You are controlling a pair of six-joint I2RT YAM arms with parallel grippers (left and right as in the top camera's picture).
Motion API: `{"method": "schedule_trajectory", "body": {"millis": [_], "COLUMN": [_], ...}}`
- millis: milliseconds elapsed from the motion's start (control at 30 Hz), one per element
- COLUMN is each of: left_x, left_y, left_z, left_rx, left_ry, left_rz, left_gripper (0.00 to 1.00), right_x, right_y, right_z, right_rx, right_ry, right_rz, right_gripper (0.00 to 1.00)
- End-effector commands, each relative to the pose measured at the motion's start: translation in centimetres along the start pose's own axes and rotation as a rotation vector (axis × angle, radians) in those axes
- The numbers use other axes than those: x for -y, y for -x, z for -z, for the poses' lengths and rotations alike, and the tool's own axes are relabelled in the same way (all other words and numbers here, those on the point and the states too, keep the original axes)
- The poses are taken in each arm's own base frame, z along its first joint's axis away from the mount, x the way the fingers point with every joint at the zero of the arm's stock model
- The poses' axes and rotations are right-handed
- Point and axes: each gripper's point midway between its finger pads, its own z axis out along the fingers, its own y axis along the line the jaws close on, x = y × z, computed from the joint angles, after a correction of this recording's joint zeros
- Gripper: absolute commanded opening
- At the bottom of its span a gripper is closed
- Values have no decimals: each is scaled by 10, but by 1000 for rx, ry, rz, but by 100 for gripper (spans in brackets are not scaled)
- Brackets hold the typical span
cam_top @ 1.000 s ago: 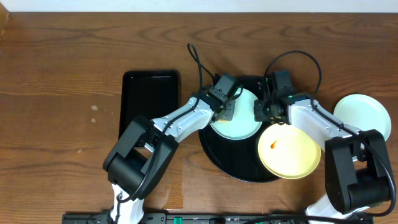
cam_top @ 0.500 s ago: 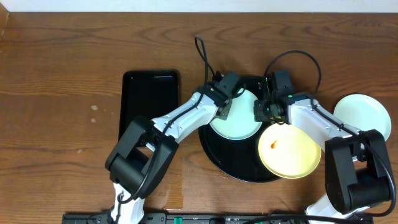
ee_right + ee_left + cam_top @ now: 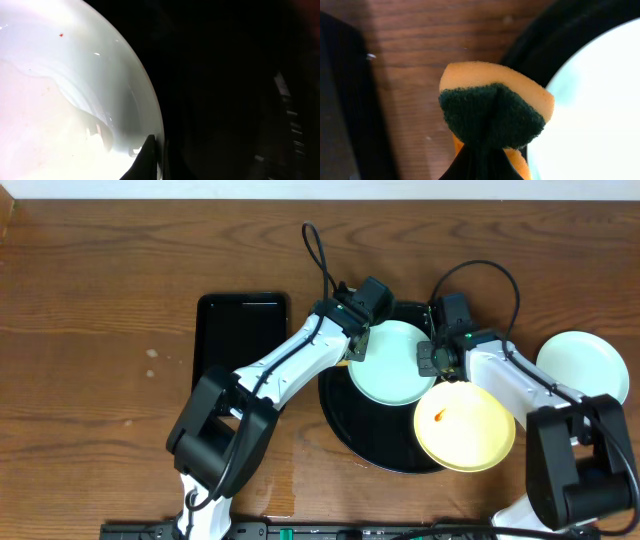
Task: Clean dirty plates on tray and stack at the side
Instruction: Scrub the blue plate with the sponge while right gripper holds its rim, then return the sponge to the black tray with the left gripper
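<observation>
Squeezing a sponge (image 3: 492, 107) in the left gripper (image 3: 481, 152), clamped on its folded middle: dark green scrub face forward, orange foam behind. Hanging just by the left rim of a mint plate (image 3: 392, 365), above the edge of the tray (image 3: 350, 425) and the table (image 3: 100, 330); touching the plate or not, cannot tell.

Pinching that same plate's right rim in the right gripper (image 3: 428, 361), closed on it. From the right wrist, only a pale glossy surface with one tiny red speck (image 3: 61, 35) against the tray's black. Over the back half of the tray; lifted or lying flat, cannot tell.

Just in front and to the right, a yellow plate (image 3: 465, 425) with an orange spot (image 3: 441, 415), overhanging the tray's right rim. Farther right, off the tray on bare wood, a second mint plate (image 3: 583, 367). Left of the tray, an oblong tray (image 3: 240, 345), also black.
</observation>
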Motion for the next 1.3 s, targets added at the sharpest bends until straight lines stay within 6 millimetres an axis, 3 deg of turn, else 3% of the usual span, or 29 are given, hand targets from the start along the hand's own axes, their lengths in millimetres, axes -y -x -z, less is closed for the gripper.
{"method": "schedule_trajectory", "body": {"millis": [0, 300, 400, 500, 600, 767, 800, 900, 1033, 1167, 1267], "left_x": [16, 16, 16, 15, 11, -35, -65, -109, -172, -203, -207], "left_y": [7, -2, -2, -3, -3, 19, 21, 13, -16, -38, -49], "left_z": [24, 24, 24, 24, 31, 78, 97, 107, 90, 53, 28], "left_rx": [3, -34, -35, -39, -41, 45, 63, 43, -61, -119, -146], "left_ry": [-126, -128, -127, -126, -122, -115, -101, -41, 126, 158, 102], "left_rz": [64, 67, 71, 70, 72, 169, 226, 266, 336, 375, 363], "left_gripper": [8, 8, 13, 13, 8, 8, 8, 8, 8, 8, 8], "right_x": [35, 40, 32, 28, 30, 39, 39, 38, 28, 13, 12], "right_y": [17, 41, 39, 32, 28, 20, 19, 19, 18, 15, 14], "right_z": [30, 93, 97, 91, 89, 87, 87, 87, 87, 85, 77], "right_rx": [104, 278, 277, 236, 212, 175, 171, 172, 164, 147, 127], "right_ry": [-167, -152, -93, -32, 8, -6, -7, -6, 55, 137, 136], "right_rz": [19, 15, 13, -26, -51, -67, -66, -66, -37, 21, 22], "right_gripper": [1, 1, 1, 9, 9, 6, 6, 7, 16, 27, 30]}}
